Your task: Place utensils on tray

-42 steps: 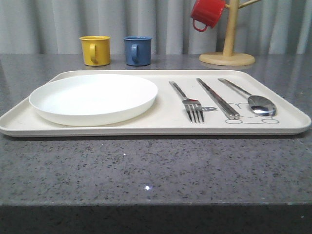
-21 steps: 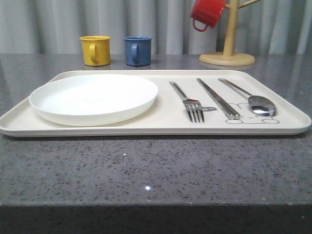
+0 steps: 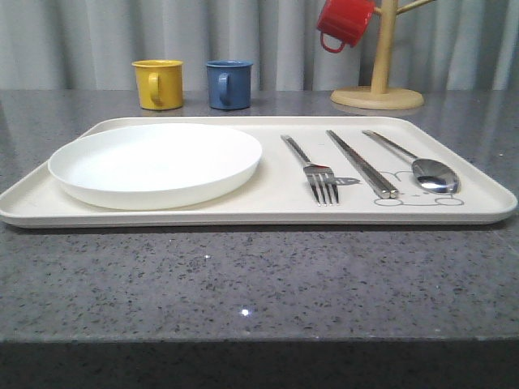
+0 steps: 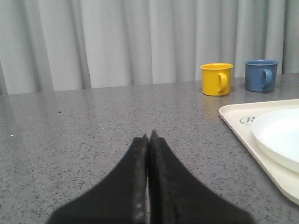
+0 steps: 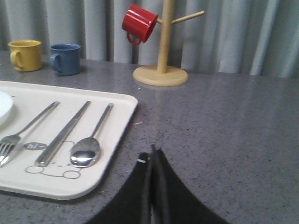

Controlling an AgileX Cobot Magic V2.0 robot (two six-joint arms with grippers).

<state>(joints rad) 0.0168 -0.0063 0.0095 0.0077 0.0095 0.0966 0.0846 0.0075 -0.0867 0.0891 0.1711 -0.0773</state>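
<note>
The cream tray (image 3: 268, 212) lies across the grey counter. On its right half lie a silver fork (image 3: 312, 168), a pair of chopsticks (image 3: 362, 164) and a spoon (image 3: 422, 164), side by side over the rabbit drawing. The right wrist view shows the same fork (image 5: 25, 131), chopsticks (image 5: 63, 133) and spoon (image 5: 91, 142) on the tray (image 5: 122, 122). My right gripper (image 5: 153, 154) is shut and empty above bare counter, just off the tray's right edge. My left gripper (image 4: 149, 139) is shut and empty over bare counter, off the left end of the tray (image 4: 233, 120).
A round white plate (image 3: 156, 162) fills the tray's left half. A yellow mug (image 3: 158, 83) and a blue mug (image 3: 229, 83) stand behind the tray. A wooden mug tree (image 3: 379, 91) with a red mug (image 3: 344, 23) stands at the back right. Grey curtains close the back.
</note>
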